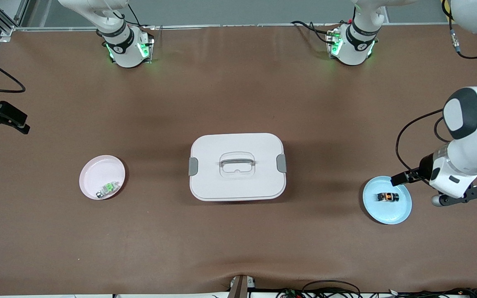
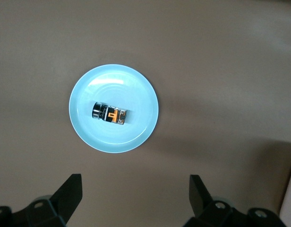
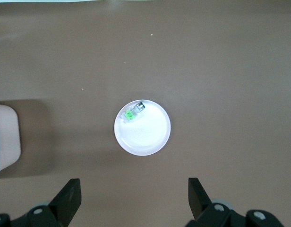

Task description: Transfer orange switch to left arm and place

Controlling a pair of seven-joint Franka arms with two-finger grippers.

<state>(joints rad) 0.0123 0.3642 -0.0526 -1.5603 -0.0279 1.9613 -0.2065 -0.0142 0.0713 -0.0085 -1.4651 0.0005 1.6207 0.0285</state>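
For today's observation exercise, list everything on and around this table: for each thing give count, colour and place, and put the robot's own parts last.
orange switch: one, black with orange, lying on the blue plate.
blue plate: one, light blue, toward the left arm's end of the table.
box: one, white with grey clips and clear handle, mid-table between the plates.
pink plate: one, pale pink, toward the right arm's end.
green component: one, green and clear, on the pink plate.
table: one, brown.
left gripper: one, black, open, over the table beside the blue plate.
right gripper: one, black, open, high above the pink plate's end, waiting.
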